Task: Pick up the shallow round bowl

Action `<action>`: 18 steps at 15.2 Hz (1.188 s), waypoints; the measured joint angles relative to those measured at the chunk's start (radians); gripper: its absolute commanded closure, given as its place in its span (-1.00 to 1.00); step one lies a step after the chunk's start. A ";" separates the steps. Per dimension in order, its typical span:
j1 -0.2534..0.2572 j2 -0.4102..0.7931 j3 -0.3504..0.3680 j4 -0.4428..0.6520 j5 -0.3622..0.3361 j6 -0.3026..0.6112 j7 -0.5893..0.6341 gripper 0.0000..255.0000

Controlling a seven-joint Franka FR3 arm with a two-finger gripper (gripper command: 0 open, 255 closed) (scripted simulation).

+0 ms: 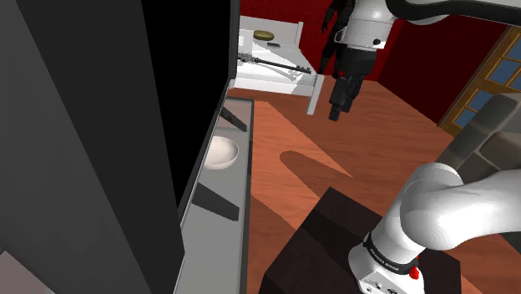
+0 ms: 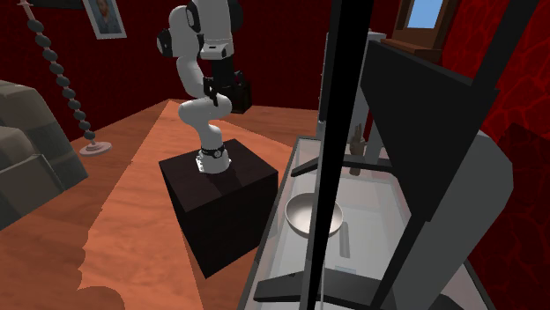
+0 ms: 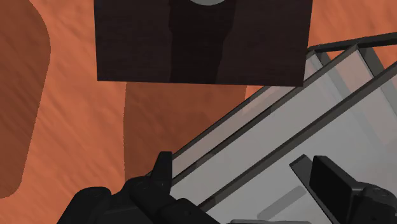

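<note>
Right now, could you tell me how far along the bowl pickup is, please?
Nothing looks done: the shallow white bowl sits untouched on the grey table. In hand: the gripper hangs high, well clear of the bowl, jaws apart and empty. Left: reach over the bowl, descend, grasp, lift.

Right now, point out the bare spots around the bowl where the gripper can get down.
Bare grey shelf lies between the white bowl and the dark bracket nearer the stand; another strip lies along the shelf's floor-side edge. Crowded: the black panel stands close against the bowl's other side.
</note>
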 measured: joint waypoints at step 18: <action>0.018 0.517 -0.011 0.074 0.032 0.477 -0.017 -1.00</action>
